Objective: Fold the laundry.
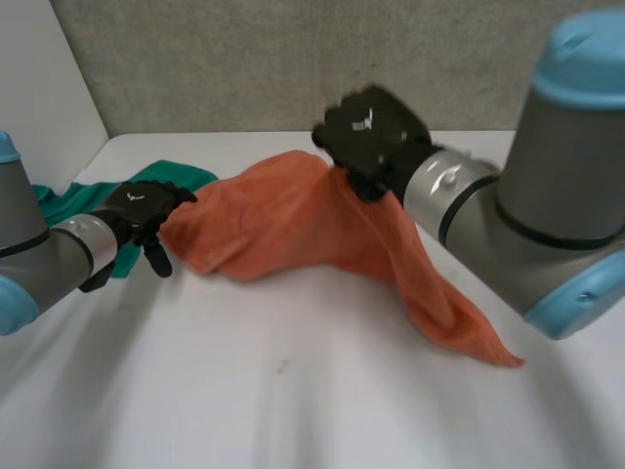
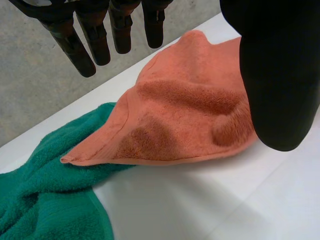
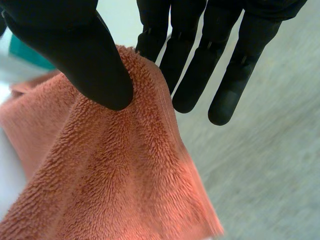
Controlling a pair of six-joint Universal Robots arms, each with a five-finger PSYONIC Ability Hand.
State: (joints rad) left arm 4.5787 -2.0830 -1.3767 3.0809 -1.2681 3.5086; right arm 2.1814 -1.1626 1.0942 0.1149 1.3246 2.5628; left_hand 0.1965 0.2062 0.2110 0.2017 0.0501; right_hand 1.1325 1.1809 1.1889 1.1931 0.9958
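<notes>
Across table (image 1: 293,391), orange towel (image 1: 283,220) stretches crosswise, right robot hand (image 1: 376,132) pinching it; left robot hand (image 1: 142,210) relaxed.

White table (image 1: 293,391), grey wall (image 1: 244,59) behind

We see the orange towel (image 1: 293,215) as thick terry cloth with a rough, fuzzy pile and a flatter woven band along its hem. The green towel (image 2: 45,195) is the same looped, matt cloth. The desk (image 1: 293,391) looks smooth and white with a dull sheen. The right hand (image 1: 376,132) has matt black, plastic-looking fingers (image 3: 200,75). The light-blue arm caps (image 1: 586,59) look smooth and faintly glossy, and the grey wall (image 1: 244,59) looks grainy.
</notes>
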